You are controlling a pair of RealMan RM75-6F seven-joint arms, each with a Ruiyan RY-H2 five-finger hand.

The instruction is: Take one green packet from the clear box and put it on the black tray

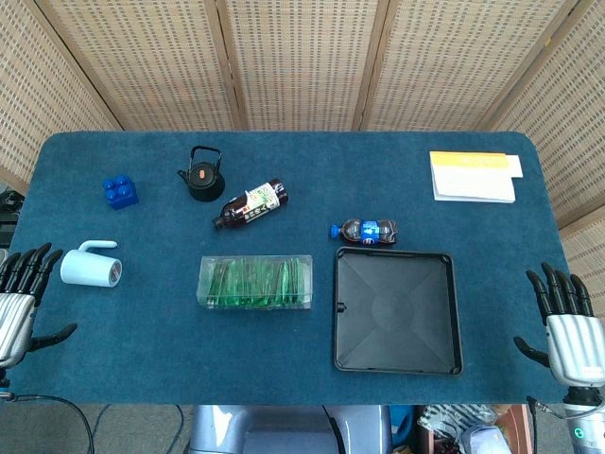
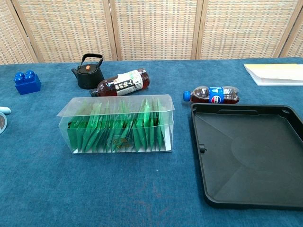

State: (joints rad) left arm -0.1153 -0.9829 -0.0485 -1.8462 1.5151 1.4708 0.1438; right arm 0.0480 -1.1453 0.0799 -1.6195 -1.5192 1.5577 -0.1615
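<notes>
A clear box [image 1: 255, 282] [image 2: 118, 124] sits near the middle of the blue table, filled with several upright green packets [image 2: 111, 130]. To its right lies the black tray [image 1: 397, 310] [image 2: 251, 156], with nothing on it. My left hand [image 1: 21, 295] hovers at the table's left edge, fingers spread, holding nothing. At the right edge my right hand [image 1: 567, 326] is likewise spread with nothing in it. Both hands are far from the box and show only in the head view.
A small cola bottle [image 1: 365, 230] lies just behind the tray. A dark drink bottle [image 1: 250, 205], black teapot [image 1: 201, 174] and blue brick [image 1: 120, 192] are behind the box. A white mug lies at left, a notepad [image 1: 473, 176] at back right.
</notes>
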